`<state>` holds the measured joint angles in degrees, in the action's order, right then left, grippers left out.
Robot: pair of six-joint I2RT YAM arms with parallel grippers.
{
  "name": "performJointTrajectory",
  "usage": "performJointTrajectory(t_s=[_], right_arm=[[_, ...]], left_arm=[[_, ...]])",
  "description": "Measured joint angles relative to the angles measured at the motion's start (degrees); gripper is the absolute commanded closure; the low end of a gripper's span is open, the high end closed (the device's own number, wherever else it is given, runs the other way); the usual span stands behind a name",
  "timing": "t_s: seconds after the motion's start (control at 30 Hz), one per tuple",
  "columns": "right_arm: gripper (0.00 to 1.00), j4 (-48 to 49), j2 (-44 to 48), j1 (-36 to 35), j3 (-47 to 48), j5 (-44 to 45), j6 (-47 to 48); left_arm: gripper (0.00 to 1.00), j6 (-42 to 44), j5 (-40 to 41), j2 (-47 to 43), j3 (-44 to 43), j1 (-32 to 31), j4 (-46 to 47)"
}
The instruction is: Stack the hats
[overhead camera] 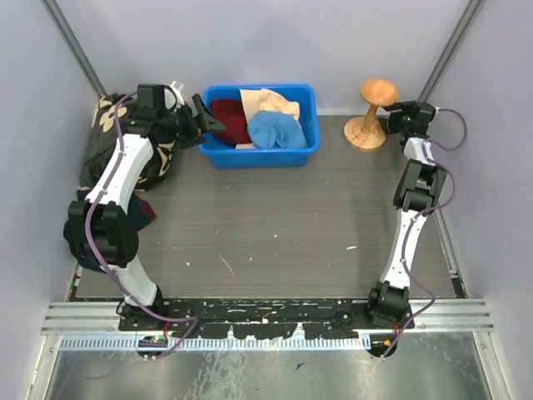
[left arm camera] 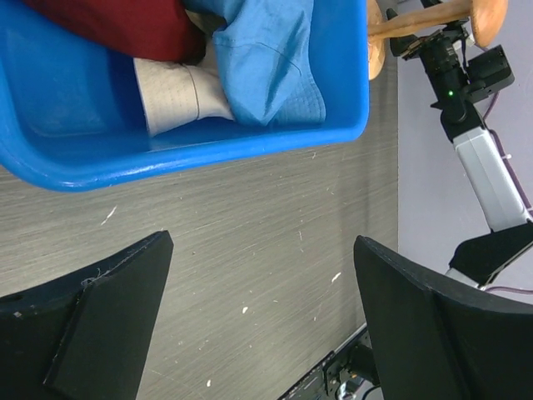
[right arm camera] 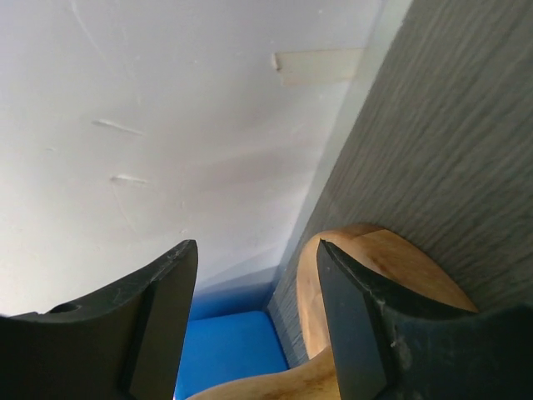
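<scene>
Your hats lie bunched in the blue bin at the far side of the bench, none yet on the wooden stand beside it. Your left hand hangs wide open by the bin, likely to reach in; the right wrist view shows your right hand with jaws apart, straddling the stand.

No writing, labels, brands or numbers that I can read in any of my three views.
</scene>
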<state>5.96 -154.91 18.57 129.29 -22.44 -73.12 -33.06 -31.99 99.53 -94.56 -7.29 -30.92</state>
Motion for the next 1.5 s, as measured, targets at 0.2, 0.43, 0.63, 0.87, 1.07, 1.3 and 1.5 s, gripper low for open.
performJointTrajectory(t_s=[0.2, 0.43, 0.63, 0.87, 1.07, 1.3, 1.5], right_arm=[[0.33, 0.24, -3.19, -0.09, 4.81, -4.44, -0.31], [0.29, 2.05, -6.58, -0.55, 7.82, -9.68, -1.42], [0.29, 4.48, -8.7, -1.2, 10.01, -13.62, -3.76], [0.29, 7.06, -10.4, -2.16, 11.3, -19.17, -6.6], [0.29, 7.28, -10.51, -3.93, 10.88, -23.5, -6.73], [0.28, 5.18, -8.72, -6.64, 8.15, -28.41, -3.45], [0.26, -2.86, -2.8, -8.66, 1.05, -31.28, 6.67]], left_arm=[[0.02, -0.15, 0.52, 2.23, -1.46, -0.39, 0.02], [0.02, -0.15, 0.63, 2.95, -1.75, -0.81, -0.02], [0.02, 0.0, 0.63, 2.97, -1.9, -0.92, -0.07], [0.02, 0.46, 0.61, 2.97, -1.9, -0.92, -0.33], [0.02, 0.92, 0.59, 2.97, -1.9, -0.92, -0.39], [0.02, 1.66, 0.59, 2.97, -1.75, -0.9, -1.29], [0.02, 2.16, 0.52, 2.97, -0.85, -0.9, -1.6]])
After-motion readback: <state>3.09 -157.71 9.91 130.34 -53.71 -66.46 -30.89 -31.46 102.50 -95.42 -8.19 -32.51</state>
